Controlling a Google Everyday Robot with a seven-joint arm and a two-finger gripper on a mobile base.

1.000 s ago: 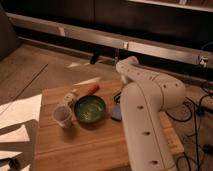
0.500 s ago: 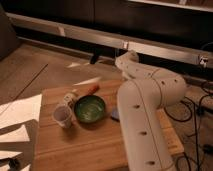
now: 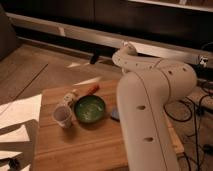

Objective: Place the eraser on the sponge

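A sliver of the blue sponge (image 3: 115, 114) shows on the wooden table (image 3: 85, 145), just right of the green bowl (image 3: 90, 109). The rest of it lies behind my big white arm (image 3: 150, 105). The eraser is hidden from view. My gripper is out of sight too, somewhere behind the arm that fills the right side of the camera view.
A pale cup (image 3: 62, 116) stands left of the bowl, with a small whitish object (image 3: 70, 96) behind it. An orange-tipped marker (image 3: 92, 89) lies at the table's back edge. Bright patches lie on the floor off the table's left side. Cables (image 3: 197, 107) run along the floor at right.
The arm has swung slightly left across the view and now covers more of the sponge. The bowl, cup and marker have stayed put.
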